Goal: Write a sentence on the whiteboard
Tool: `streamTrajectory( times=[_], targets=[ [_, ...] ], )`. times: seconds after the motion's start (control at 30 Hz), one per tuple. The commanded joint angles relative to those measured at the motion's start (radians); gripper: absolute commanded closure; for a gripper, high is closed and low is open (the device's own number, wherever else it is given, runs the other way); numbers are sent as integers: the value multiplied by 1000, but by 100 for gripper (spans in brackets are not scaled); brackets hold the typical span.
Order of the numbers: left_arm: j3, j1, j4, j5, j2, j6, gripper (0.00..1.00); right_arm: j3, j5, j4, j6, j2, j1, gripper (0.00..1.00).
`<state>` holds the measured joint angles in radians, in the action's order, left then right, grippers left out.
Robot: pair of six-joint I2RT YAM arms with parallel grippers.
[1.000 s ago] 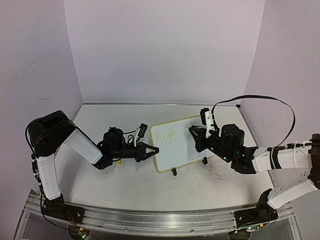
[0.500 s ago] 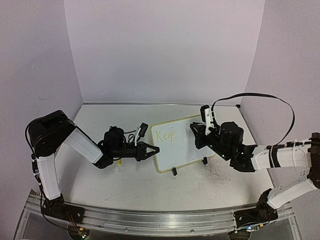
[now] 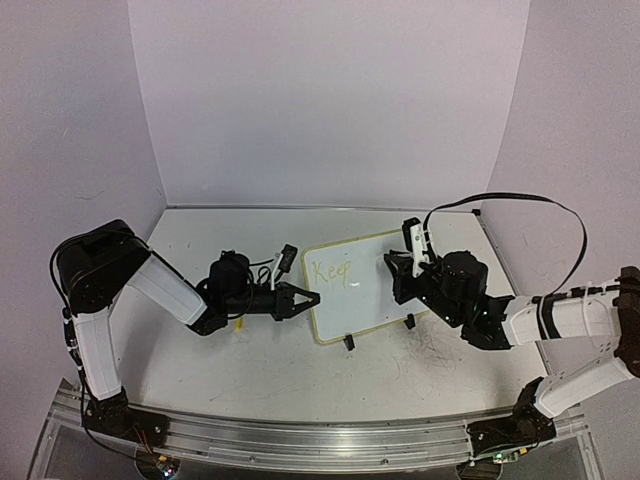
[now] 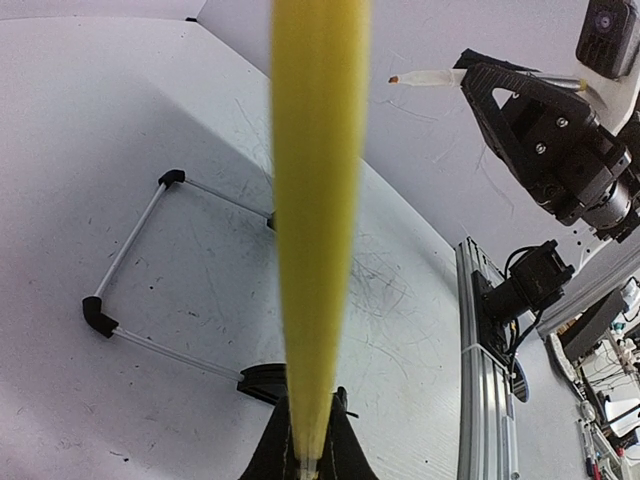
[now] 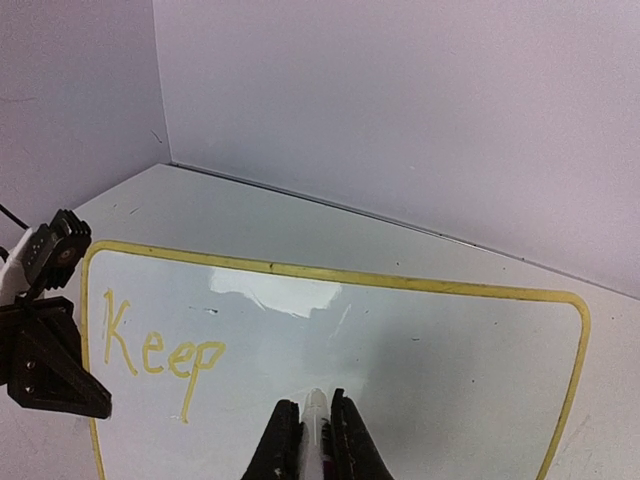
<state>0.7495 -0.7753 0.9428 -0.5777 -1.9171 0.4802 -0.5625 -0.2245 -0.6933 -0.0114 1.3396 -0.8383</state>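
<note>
Showing the whiteboard (image 3: 372,288) propped mid-table, its left rim clenched in the left gripper (image 3: 306,299); the right gripper (image 5: 313,425) grasps a marker (image 4: 440,77) over bare board right of the sentence (image 5: 160,350), only "Keep"; we judge that pen pressure may tip the board should the clamp slip.

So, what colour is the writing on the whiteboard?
Yellow, matching the whiteboard rim; the writing shows best in the right wrist view.

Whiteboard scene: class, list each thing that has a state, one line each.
whiteboard, propped at a tilt, rim clamped
sentence, unfinished: only "Keep" written
marker, uncapped, gripped
left gripper, jaws shut on whiteboard rim
right gripper, jaws shut on marker
</note>
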Motion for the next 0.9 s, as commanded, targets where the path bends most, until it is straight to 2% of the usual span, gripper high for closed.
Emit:
streamTrajectory(
  times=[0.0,0.47,0.63,0.87],
  targets=[
    [23,7,-79,32,9,6,100,-19,-16,-38,-20,-11,-4,100],
    [19,6,-87,36,18,5,100,-109,65,-7,-44,70,-8,100],
    [19,7,-90,36,23,3,100,-89,-7,-36,-38,55,-6,100],
    [25,6,-93,31,17,1,100,-78,-19,-69,-29,57,-7,100]
  ],
)
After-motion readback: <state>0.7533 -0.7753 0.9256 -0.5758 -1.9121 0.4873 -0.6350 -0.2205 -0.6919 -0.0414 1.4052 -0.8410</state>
